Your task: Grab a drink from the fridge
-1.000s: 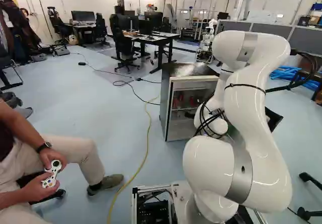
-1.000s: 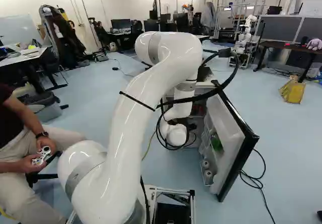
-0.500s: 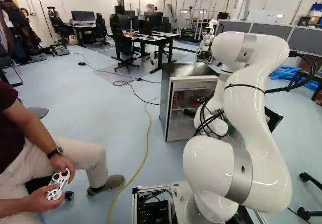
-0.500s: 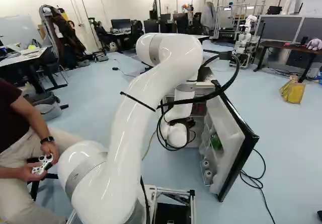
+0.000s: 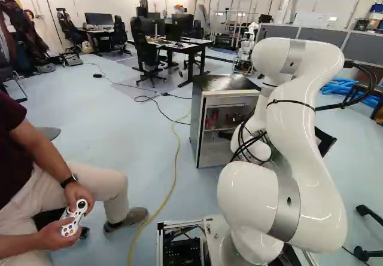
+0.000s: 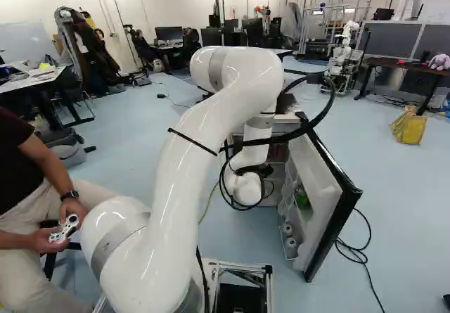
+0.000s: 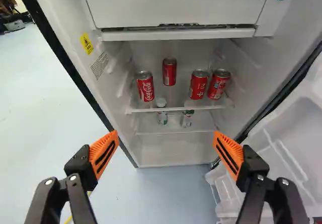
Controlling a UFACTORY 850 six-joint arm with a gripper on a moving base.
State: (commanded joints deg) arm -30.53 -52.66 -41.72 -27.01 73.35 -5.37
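Evidently the person's hands (image 5: 63, 227) held a controller (image 5: 75, 217) low, left of the base, probably to steer from clear of the reach. Next came the fridge (image 5: 196, 119), its upper panel (image 7: 181, 5) shut over the shelves. On the upper shelf (image 7: 173, 109) four red cans stood: a lone can (image 7: 145, 87) at one side, another (image 7: 169, 72) set deeper, and a pair (image 7: 198, 84) close together. That closeness would likely make either of the two awkward to take; the lone can seemed to offer more room. Beneath, the lower shelf (image 7: 201, 131) bore two pale containers (image 7: 161, 112), too obscured to name. The gripper (image 7: 165, 133), on the white arm (image 5: 299, 116), faced the opening, empty, its orange pads (image 7: 103, 153) spread far apart, presumably to pass round a can. Last, the door (image 6: 320, 186) stood wide, likely for access; its racks (image 6: 287, 206) carried a green item (image 6: 302, 199) and two round-ended containers (image 6: 290, 243).
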